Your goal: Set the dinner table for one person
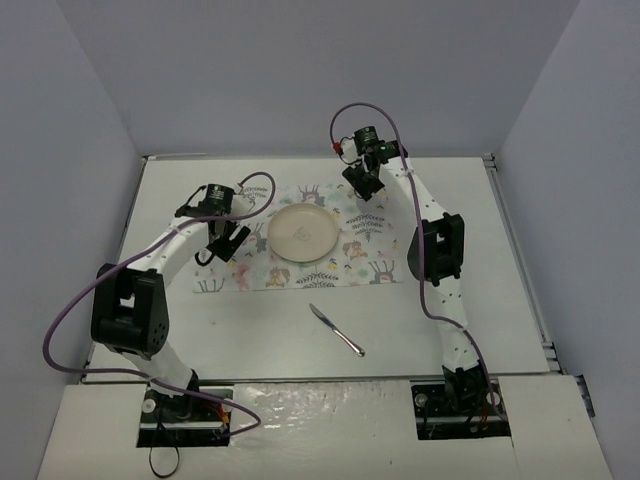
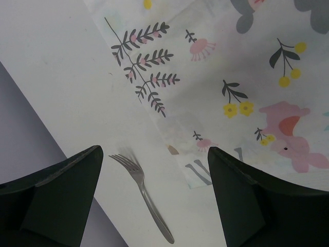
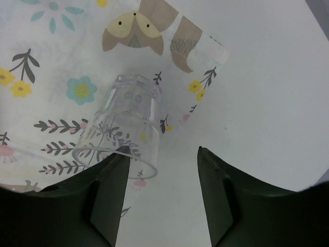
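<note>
The off-white dinner table (image 1: 480, 250) carries a printed mat (image 1: 370, 255) with a cream plate (image 1: 303, 232) at its middle. A knife (image 1: 336, 330) lies on the bare table in front of the mat. My left gripper (image 2: 154, 150) hangs open above a fork (image 2: 140, 188), which lies flat on the table just off the mat's left edge (image 2: 216, 62). My right gripper (image 3: 162, 150) is open over the mat's far right corner. A clear glass (image 3: 123, 118) lies on its side on the mat there, its rim at my left fingertip (image 3: 115, 170); the other finger is well apart from it.
Grey walls close in the table on the left, back and right. The table's left edge (image 2: 31, 103) runs close beside the fork. Both arm bases sit at the near edge, with purple cables looping off them.
</note>
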